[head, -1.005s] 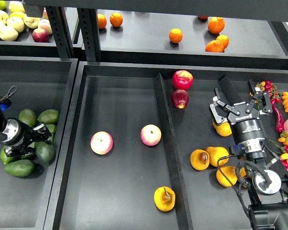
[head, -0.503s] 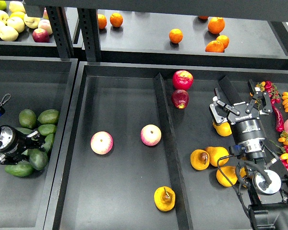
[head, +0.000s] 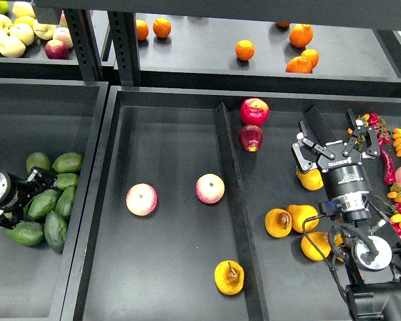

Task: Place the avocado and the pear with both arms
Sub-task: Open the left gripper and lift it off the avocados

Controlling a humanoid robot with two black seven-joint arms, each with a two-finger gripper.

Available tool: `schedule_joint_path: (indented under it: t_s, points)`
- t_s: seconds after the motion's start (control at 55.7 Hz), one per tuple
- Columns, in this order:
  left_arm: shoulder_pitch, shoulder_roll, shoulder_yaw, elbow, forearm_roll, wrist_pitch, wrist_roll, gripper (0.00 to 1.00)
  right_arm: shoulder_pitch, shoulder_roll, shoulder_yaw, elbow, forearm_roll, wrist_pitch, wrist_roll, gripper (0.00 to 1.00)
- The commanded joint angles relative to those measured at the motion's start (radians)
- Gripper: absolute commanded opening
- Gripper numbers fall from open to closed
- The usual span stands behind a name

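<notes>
Both sets of jaws stood apart and held nothing. The right gripper (head: 335,148) had its fingers spread wide above a pear (head: 310,179) in the right-hand compartment; the left gripper (head: 28,199) hung fully open at the left edge of the avocado (head: 55,229) pile, its fingers touching or almost touching a lighter green fruit, which of the two I could not tell.

All of it lay in black trays (head: 113,200) under a dark rack. A ridge split the middle tray: two pink-yellow apples (head: 142,199) and a lone pear lay left of it, two red apples (head: 254,111), the other pears and the right arm to its right. A shelf (head: 200,53) behind carried oranges (head: 244,49), with pale apples at the far left. Small red and orange produce crowded the right edge.

Against the frame a second before, the left arm had drawn back toward the left edge. The dark avocado, then between its fingers, lay free at the pile's lower right. The right arm had not shifted.
</notes>
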Motion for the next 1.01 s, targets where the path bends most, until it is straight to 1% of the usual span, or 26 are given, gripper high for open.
schedule_joint_path:
  t_s: [0.0, 0.072, 0.179, 0.359, 0.377, 0.431, 0.556, 0.682, 0.79, 0.879, 0.987]
  points:
    - [0.038, 0.003, -0.097, 0.003, -0.023, 0.0, 0.0, 1.0, 0.0, 0.0, -0.003, -0.003, 0.0, 0.006, 0.0, 1.0]
    - [0.052, 0.012, -0.126, 0.007, -0.025, 0.0, 0.0, 1.0, 0.0, 0.0, -0.003, -0.001, 0.0, 0.006, 0.0, 1.0]
    - [0.058, 0.026, -0.2, 0.046, -0.026, 0.0, 0.0, 1.0, 0.0, 0.0, -0.001, 0.002, 0.0, 0.006, 0.0, 1.0]
    - [0.087, 0.047, -0.386, 0.052, -0.032, 0.0, 0.0, 1.0, -0.003, 0.0, -0.001, 0.002, 0.0, 0.01, 0.0, 1.0]
    - [0.092, 0.053, -0.434, 0.046, -0.035, 0.0, 0.0, 1.0, -0.003, 0.0, -0.001, 0.002, 0.0, 0.01, 0.0, 1.0]
    - [0.101, 0.055, -0.494, 0.044, -0.043, 0.0, 0.0, 1.0, -0.002, 0.0, -0.003, 0.0, 0.0, 0.01, 0.0, 1.0]
    - [0.12, 0.046, -0.594, 0.029, -0.109, 0.0, 0.0, 1.0, -0.002, 0.0, -0.003, 0.0, 0.0, 0.01, 0.0, 1.0]
    - [0.164, 0.026, -0.718, -0.063, -0.228, 0.0, 0.0, 1.0, 0.0, 0.0, -0.003, 0.002, 0.0, 0.01, 0.0, 1.0]
    - [0.199, -0.016, -0.836, -0.129, -0.256, 0.0, 0.0, 1.0, 0.0, 0.0, -0.003, 0.002, 0.0, 0.009, 0.0, 1.0]
    - [0.241, -0.092, -0.97, -0.18, -0.256, 0.0, 0.0, 1.0, 0.0, 0.0, -0.004, 0.002, 0.0, 0.006, 0.0, 1.0]
    - [0.287, -0.178, -1.091, -0.243, -0.256, 0.007, 0.0, 1.0, 0.002, 0.0, -0.006, 0.0, 0.0, 0.001, 0.0, 1.0]
